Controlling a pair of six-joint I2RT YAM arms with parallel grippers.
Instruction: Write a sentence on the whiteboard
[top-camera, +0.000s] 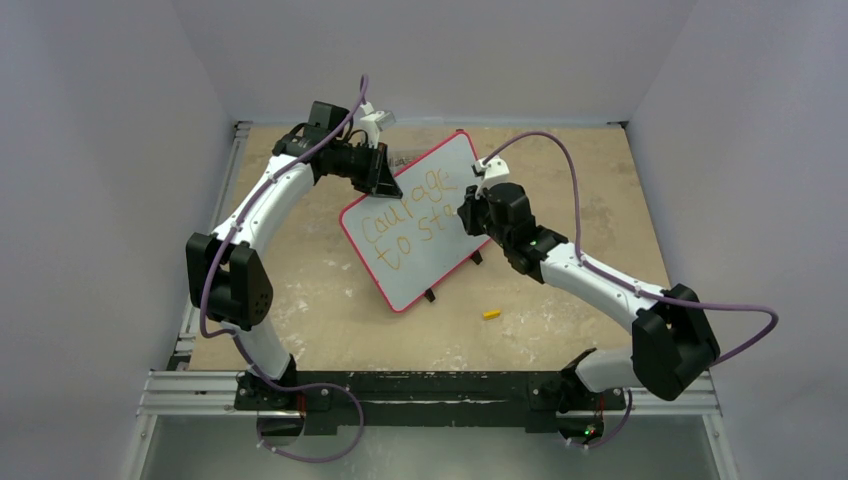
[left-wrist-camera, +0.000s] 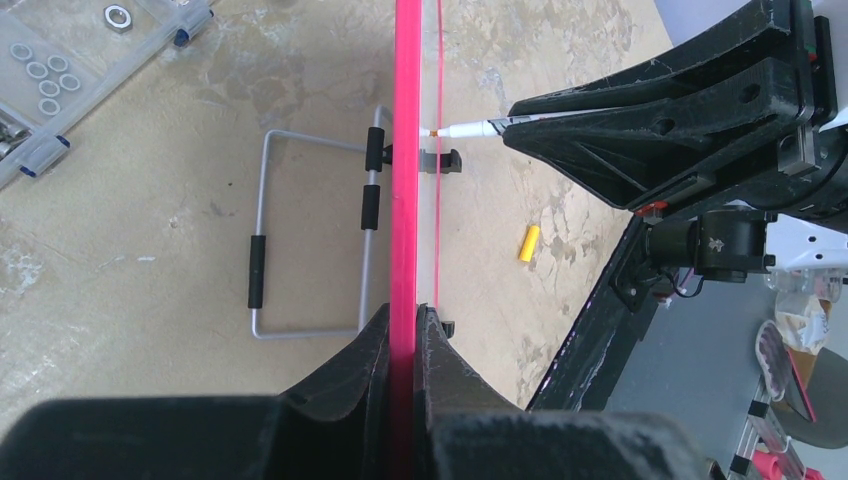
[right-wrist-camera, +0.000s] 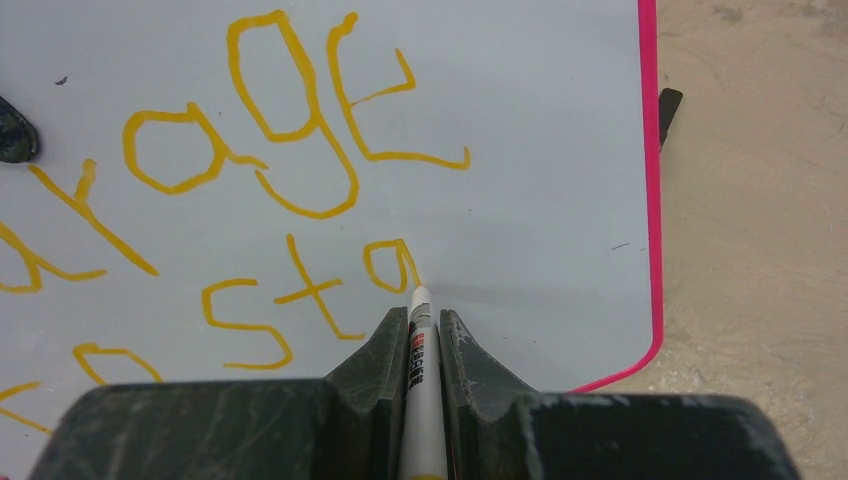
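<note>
sentence (top-camera: 408, 213) end, at "sta", partly hidden by right gripper (top-camera: 465, 214) w/ marker (right-wrist-camera: 421, 345).

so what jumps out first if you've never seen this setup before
First, orange-yellow handwritten lettering, "courage" above "to sta", across a glossy white pink-rimmed board standing mid-table. The right arm's fingers grip a white marker pen, tip at the last "a", while the left arm's fingers clamp the board's far edge. A small yellow cap lies on the tan tabletop nearby.
</note>
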